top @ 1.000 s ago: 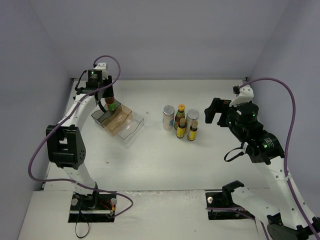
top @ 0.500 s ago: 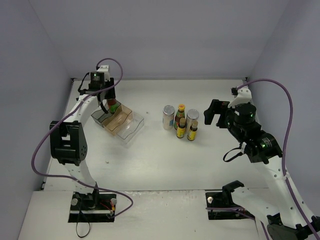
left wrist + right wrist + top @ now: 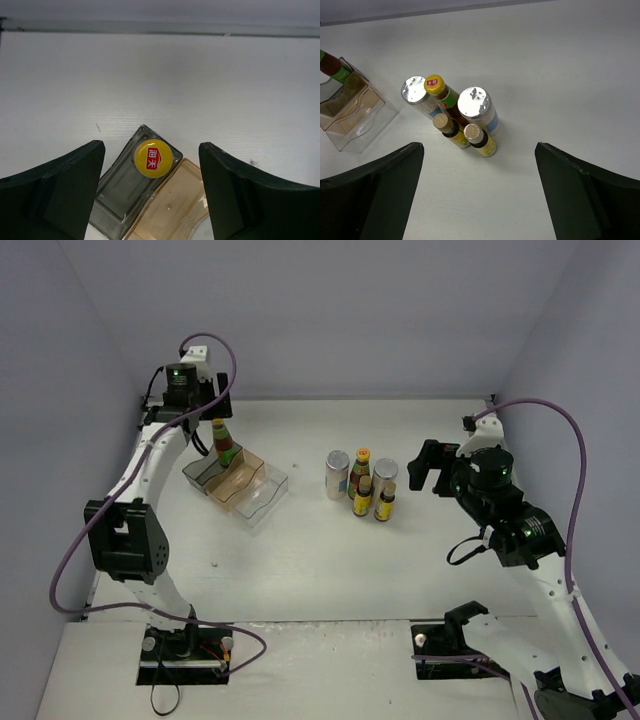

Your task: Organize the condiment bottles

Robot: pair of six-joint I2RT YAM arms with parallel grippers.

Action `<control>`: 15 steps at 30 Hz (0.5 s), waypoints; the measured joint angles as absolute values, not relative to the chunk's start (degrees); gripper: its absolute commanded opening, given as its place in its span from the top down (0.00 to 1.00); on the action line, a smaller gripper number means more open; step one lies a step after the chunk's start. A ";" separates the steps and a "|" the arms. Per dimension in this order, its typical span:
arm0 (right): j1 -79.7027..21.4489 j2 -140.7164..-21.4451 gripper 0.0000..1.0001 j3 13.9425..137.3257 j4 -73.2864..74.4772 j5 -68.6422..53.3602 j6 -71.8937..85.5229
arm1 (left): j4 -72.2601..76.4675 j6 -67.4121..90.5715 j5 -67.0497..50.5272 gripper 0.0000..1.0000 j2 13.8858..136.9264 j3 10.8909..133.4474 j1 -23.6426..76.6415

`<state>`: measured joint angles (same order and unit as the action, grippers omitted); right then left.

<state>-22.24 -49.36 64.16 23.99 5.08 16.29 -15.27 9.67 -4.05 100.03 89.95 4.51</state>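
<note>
- A white table (image 3: 300,560) is stretching between pale lilac walls (image 3: 340,320), and the two arms are reaching in from its near edge.
- A clear stepped rack (image 3: 262,490) is lying on the left half of the table, set at a slant; its compartments are showing grey, amber and clear tints.
- One dark sauce bottle (image 3: 224,443) is standing upright in the grey compartment (image 3: 117,192) at the far-left end of the rack, its yellow cap (image 3: 153,158) facing up at the left wrist camera.
- The left gripper (image 3: 151,147) is hanging above that bottle with its jaws spread wide; both fingers (image 3: 60,185) are standing clear of the cap, touching nothing.
- The other five bottles are standing in a tight cluster near the middle of the table, well apart from the rack.
- In that cluster, a second dark sauce bottle (image 3: 440,92) is standing between two silver-lidded jars (image 3: 415,92), one on each side of it.
- Two short yellow-labelled bottles (image 3: 481,140) are standing side by side just in front of them, on the near side.
- The right gripper (image 3: 420,468) is hovering to the right of the cluster, jaws gaping wide and holding nothing, pointing towards the bottles.
- A purple cable (image 3: 575,490) is looping along each arm.
</note>
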 measured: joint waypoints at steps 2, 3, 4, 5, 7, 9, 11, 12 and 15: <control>-22.24 -49.12 0.00 64.16 24.03 5.10 16.21 | -17.08 9.85 -4.12 0.24 97.67 92.18 4.97; -22.24 -48.97 0.00 64.18 24.03 5.10 16.19 | -17.82 9.89 -4.12 0.24 96.14 92.92 5.39; -22.24 -48.82 0.00 64.18 24.03 5.13 16.08 | -18.33 9.91 -4.03 0.24 94.21 93.47 6.57; -22.24 -48.62 0.00 64.18 24.03 5.13 15.99 | -18.70 9.93 -3.88 0.24 92.38 93.89 7.70; -22.24 -48.31 0.00 64.38 24.29 5.15 15.75 | -19.14 9.89 -3.36 0.24 88.92 94.50 11.94; -22.24 -48.07 0.00 64.69 24.47 5.15 15.46 | -19.18 9.89 -3.95 0.24 86.72 94.94 17.17; -22.24 -47.86 0.00 64.99 24.64 5.15 15.22 | -19.07 9.93 -4.97 0.24 85.84 95.35 23.18; -22.24 -47.75 0.00 65.10 24.71 5.15 15.11 | -19.05 9.93 -5.45 0.24 85.91 95.37 25.76; -22.24 -47.35 0.00 65.17 24.77 5.15 14.98 | -19.05 9.82 -6.92 0.24 88.05 95.53 32.56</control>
